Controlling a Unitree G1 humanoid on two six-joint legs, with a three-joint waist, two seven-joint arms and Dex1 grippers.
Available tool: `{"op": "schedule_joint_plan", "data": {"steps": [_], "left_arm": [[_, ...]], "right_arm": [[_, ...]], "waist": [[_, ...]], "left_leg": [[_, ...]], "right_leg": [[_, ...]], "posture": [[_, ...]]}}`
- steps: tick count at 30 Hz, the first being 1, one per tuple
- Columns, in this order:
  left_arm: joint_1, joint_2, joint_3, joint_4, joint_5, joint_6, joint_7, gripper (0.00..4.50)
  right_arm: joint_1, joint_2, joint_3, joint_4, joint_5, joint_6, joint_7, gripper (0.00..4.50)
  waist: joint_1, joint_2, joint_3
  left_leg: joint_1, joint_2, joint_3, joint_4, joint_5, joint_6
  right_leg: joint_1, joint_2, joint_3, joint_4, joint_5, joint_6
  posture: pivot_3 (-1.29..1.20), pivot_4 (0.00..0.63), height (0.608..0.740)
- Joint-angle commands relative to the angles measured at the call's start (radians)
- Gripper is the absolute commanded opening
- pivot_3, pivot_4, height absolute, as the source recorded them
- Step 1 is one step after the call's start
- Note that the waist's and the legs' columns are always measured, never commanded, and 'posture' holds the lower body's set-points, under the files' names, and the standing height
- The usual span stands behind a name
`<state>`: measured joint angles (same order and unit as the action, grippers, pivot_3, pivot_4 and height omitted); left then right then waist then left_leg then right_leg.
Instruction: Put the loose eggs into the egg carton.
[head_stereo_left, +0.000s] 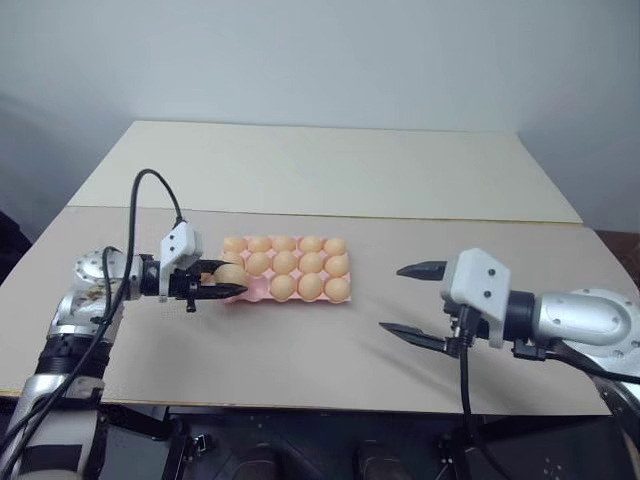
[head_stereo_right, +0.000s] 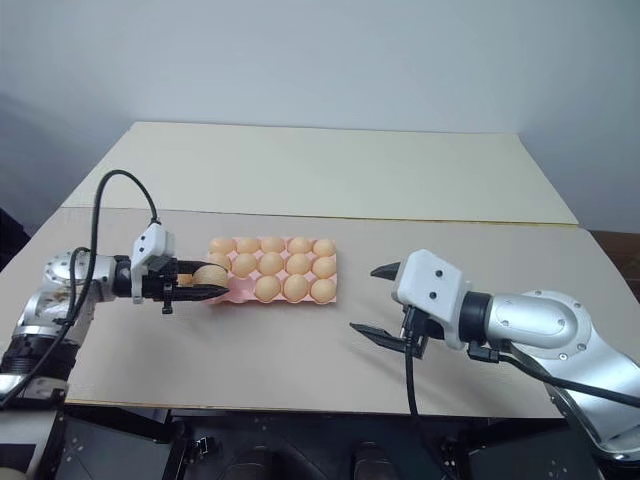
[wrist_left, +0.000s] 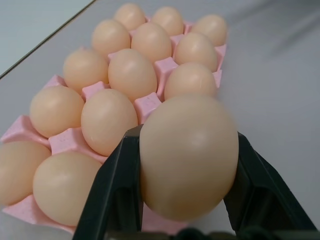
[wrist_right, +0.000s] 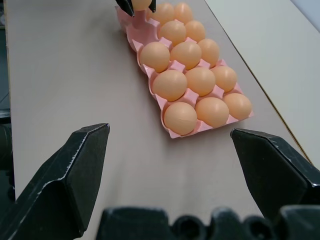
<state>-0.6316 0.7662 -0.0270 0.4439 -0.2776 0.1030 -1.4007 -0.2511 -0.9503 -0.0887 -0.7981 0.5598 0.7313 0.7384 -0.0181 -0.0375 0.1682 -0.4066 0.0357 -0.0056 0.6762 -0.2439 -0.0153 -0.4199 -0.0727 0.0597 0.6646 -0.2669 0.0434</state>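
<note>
The left gripper (head_stereo_left: 222, 288), clamped on a smooth pale orange egg (wrist_left: 187, 156), hovers beside the pink moulded egg carton (head_stereo_left: 262, 291), probably needing lowering into its near-row end cup, while the right gripper (head_stereo_left: 411, 301) waits spread apart.

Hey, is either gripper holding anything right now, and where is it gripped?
The left gripper holds one egg, its fingers pinching opposite sides. The right gripper is open and holds nothing.

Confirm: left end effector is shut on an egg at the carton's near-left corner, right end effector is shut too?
Not quite. The right end effector is open and empty, as the right wrist view shows. The left end effector does grip an egg by the egg carton.
</note>
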Motion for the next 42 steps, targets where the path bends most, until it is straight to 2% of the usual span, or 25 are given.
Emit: {"op": "schedule_joint_plan", "data": {"steps": [1, 3, 4, 10, 11, 20, 29, 34, 42], "left_arm": [[-0.047, -0.002, -0.007, 0.042, 0.016, -0.046, -0.027, 1.73], [-0.063, -0.009, -0.009, 0.064, 0.011, -0.062, -0.055, 1.73], [-0.068, -0.012, -0.008, 0.072, 0.007, -0.067, -0.064, 2.44], [-0.069, -0.026, -0.002, 0.076, 0.023, -0.104, -0.053, 4.32], [-0.069, -0.030, -0.002, 0.082, 0.028, -0.116, -0.046, 4.45], [-0.065, -0.034, 0.021, 0.115, 0.039, -0.155, -0.009, 4.45], [-0.031, 0.062, 0.151, 0.110, -0.032, -0.121, -0.003, 4.45], [0.036, 0.116, 0.205, 0.077, -0.045, -0.095, 0.020, 4.45], [0.300, 0.221, 0.364, -0.083, -0.118, -0.025, 0.040, 4.45]], "right_arm": [[0.015, 0.001, -0.030, -0.049, -0.002, 0.013, -0.032, 4.50], [0.029, 0.001, -0.034, -0.059, -0.003, 0.016, -0.044, 4.50], [0.033, 0.002, -0.035, -0.062, -0.003, 0.016, -0.048, 4.50], [0.038, -0.001, -0.036, -0.061, -0.004, 0.016, -0.059, 4.50], [0.037, -0.001, -0.035, -0.059, -0.004, 0.016, -0.059, 4.50], [0.025, -0.003, -0.027, -0.041, -0.005, 0.008, -0.049, 4.50], [0.026, -0.003, -0.029, -0.039, -0.002, 0.008, -0.039, 4.50], [0.028, -0.003, -0.031, -0.035, -0.001, 0.003, -0.032, 4.50], [0.025, 0.002, -0.062, -0.023, 0.035, -0.021, 0.021, 4.50]], "waist": [[0.001, 0.000, 0.000], [0.002, 0.000, 0.000], [0.002, 0.000, 0.000], [0.002, 0.000, 0.000], [0.002, 0.000, 0.000], [0.001, 0.000, 0.000], [-0.002, 0.000, 0.000], [0.000, 0.000, 0.000], [-0.003, 0.000, 0.000]], "left_leg": [[0.000, 0.000, 0.000, 0.000, 0.000, 0.000], [-0.001, 0.000, 0.000, 0.000, 0.000, 0.000], [-0.001, 0.000, 0.000, 0.000, 0.000, 0.000], [0.000, 0.000, 0.000, 0.001, 0.000, 0.000], [-0.001, 0.000, 0.000, 0.001, 0.000, 0.000], [-0.001, 0.000, 0.000, 0.001, 0.000, 0.000], [-0.001, 0.000, 0.000, 0.001, 0.000, 0.000], [0.000, 0.000, 0.000, 0.001, 0.000, 0.000], [0.000, 0.001, 0.000, 0.001, 0.000, 0.000]], "right_leg": [[0.000, 0.000, 0.000, 0.000, 0.000, 0.000], [0.000, 0.000, 0.000, 0.000, 0.000, 0.000], [0.000, 0.000, 0.000, 0.000, 0.000, 0.000], [0.000, 0.000, 0.000, 0.000, 0.000, 0.000], [0.000, 0.000, 0.000, 0.000, 0.000, 0.000], [0.000, 0.000, 0.000, 0.000, 0.000, 0.000], [0.000, 0.000, 0.000, 0.000, 0.000, 0.000], [0.000, 0.000, 0.000, 0.000, 0.000, 0.000], [0.000, 0.000, 0.000, 0.000, 0.000, 0.000]], "posture": [[0.00, 0.150, 0.740], [0.00, 0.150, 0.740], [0.00, 0.150, 0.740], [0.00, 0.150, 0.740], [0.00, 0.150, 0.740], [0.00, 0.150, 0.740], [0.00, 0.150, 0.740], [0.00, 0.150, 0.740], [0.00, 0.150, 0.740]]}}
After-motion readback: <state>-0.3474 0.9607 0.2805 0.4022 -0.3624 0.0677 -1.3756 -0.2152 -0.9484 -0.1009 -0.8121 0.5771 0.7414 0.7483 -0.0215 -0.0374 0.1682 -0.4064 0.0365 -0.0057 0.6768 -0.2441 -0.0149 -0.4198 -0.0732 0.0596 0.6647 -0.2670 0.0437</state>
